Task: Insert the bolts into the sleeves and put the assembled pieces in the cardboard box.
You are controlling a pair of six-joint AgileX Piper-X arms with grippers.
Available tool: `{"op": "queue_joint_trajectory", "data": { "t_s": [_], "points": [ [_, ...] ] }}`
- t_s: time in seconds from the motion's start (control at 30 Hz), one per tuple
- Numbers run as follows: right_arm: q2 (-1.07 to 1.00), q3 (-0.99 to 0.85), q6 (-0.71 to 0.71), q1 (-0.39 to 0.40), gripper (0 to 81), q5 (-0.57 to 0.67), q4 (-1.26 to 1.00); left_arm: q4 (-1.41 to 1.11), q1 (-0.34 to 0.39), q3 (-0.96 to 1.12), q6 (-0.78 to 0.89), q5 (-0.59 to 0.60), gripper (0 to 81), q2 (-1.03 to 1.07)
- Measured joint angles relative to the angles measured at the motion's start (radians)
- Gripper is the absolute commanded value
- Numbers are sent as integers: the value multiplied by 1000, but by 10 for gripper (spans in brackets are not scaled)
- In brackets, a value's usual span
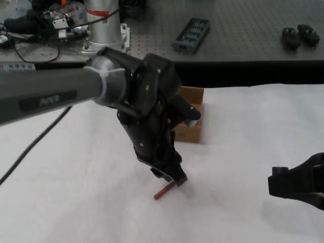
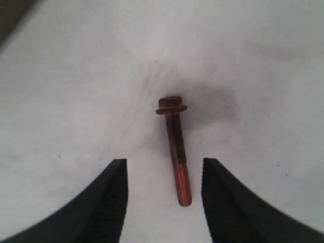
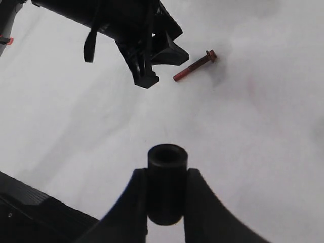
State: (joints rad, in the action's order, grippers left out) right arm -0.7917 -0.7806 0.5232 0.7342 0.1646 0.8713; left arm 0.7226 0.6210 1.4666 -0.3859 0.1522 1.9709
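Two halves of one insertion: the left gripper (image 2: 164, 169) is spread open astride the bolt (image 2: 174, 152), laid flat on the table (image 1: 253, 152) toward its near edge, presumably for grasping; the right gripper (image 3: 166, 179) is clenched on the sleeve (image 3: 167, 159), bore exposed to receive it.

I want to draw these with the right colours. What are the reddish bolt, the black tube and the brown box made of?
The bolt looks like metal with a coppery red coating; it has cut threads and a flanged head. The sleeve is dull black, maybe coated metal or plastic, and its look doesn't settle which. The box looks like plain brown cardboard with a dull surface.
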Motion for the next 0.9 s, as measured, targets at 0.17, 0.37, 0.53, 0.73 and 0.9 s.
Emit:
{"op": "queue_joint_trajectory", "data": {
  "t_s": [0.17,0.37,0.53,0.73,0.9],
  "points": [
    [0,0,0,0,19,-1,0,-11,0,0,30,0,339,38],
    [0,0,0,0,19,-1,0,-80,0,0,73,0,339,55],
    [0,0,0,0,19,-1,0,-93,0,0,85,0,339,55],
    [0,0,0,0,19,-1,0,-93,0,0,92,0,339,55],
    [0,0,0,0,19,-1,0,-93,0,0,92,9,339,55]
  ]
}}
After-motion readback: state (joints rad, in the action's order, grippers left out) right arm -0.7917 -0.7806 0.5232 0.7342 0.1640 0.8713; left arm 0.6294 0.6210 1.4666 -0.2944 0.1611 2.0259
